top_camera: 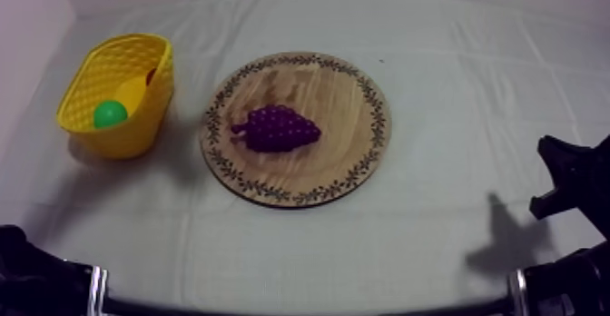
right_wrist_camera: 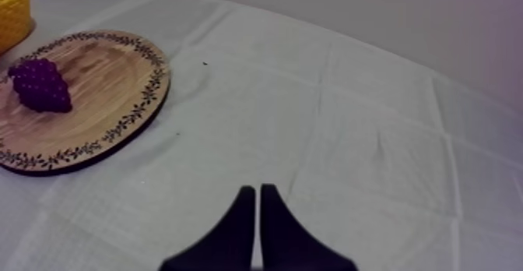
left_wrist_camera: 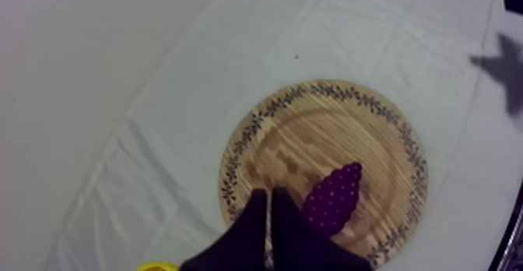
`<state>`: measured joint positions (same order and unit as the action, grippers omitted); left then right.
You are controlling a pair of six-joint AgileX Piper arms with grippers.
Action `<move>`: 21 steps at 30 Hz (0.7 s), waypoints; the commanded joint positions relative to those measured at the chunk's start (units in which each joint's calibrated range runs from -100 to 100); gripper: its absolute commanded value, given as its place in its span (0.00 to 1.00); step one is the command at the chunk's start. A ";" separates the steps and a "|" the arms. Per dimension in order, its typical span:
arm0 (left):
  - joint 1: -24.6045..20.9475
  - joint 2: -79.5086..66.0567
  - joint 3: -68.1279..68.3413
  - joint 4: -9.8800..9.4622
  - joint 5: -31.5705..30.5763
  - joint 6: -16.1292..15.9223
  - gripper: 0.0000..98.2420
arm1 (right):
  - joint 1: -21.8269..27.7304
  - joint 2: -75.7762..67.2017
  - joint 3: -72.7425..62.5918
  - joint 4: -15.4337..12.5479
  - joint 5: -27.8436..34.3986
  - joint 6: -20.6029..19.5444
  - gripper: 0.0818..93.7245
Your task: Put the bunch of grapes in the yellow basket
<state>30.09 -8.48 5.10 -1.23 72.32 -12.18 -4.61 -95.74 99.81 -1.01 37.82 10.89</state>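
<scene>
Bunch of grapes (top_camera: 275,129): is lying flat on the wooden board (top_camera: 340,88), slightly toward the basket side of the board's middle, touching only the wood
Long axis: is running side to side across the counter (top_camera: 454,56) in the top view, with only a slight slant
Pointing: the stem end is facing the yellow basket (top_camera: 116,93); the tapered tip is facing my right arm's side, and in the left wrist view it is pointing away from the fingers
Wooden board: is sitting near the middle of the counter, its patterned rim showing all round, close to the basket but apart from it
Yellow basket: is standing at my left side of the counter, holding a green round toy (top_camera: 110,113); the grapes are sitting outside it
Left hand (left_wrist_camera: 269,195): its fingers are lying together as a narrow wedge, gripping nothing; in the left wrist view they are showing against the board's near rim, with the grapes just beside the tips; I cannot tell whether the hand is hanging over the board or short of it
Right hand (right_wrist_camera: 257,188): its fingers are pressing together, gripping nothing, above bare cloth and well apart from the board
Right arm (top_camera: 572,179): is showing as a black shape at the top view's right edge, casting a shadow on the cloth beside it
</scene>
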 commanded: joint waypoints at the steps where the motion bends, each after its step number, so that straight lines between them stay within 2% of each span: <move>1: 0.24 0.12 1.21 0.04 0.05 -0.53 0.00 | 0.02 -0.01 -0.03 0.01 0.00 0.02 0.00; 12: 0.86 0.81 3.40 0.53 0.27 -1.82 0.03 | 0.02 -0.01 -0.03 0.01 0.00 0.02 0.00; 16: 0.85 0.69 3.30 0.34 0.43 -0.57 0.15 | 0.02 -0.01 -0.03 0.01 0.00 0.02 0.00; 21: 0.34 0.61 3.55 -0.19 1.01 0.58 0.38 | 0.02 -0.01 -0.03 0.01 0.00 0.02 0.00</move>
<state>30.54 -7.85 8.54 -1.35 73.10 -11.72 -4.61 -95.74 99.81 -1.01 37.82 10.93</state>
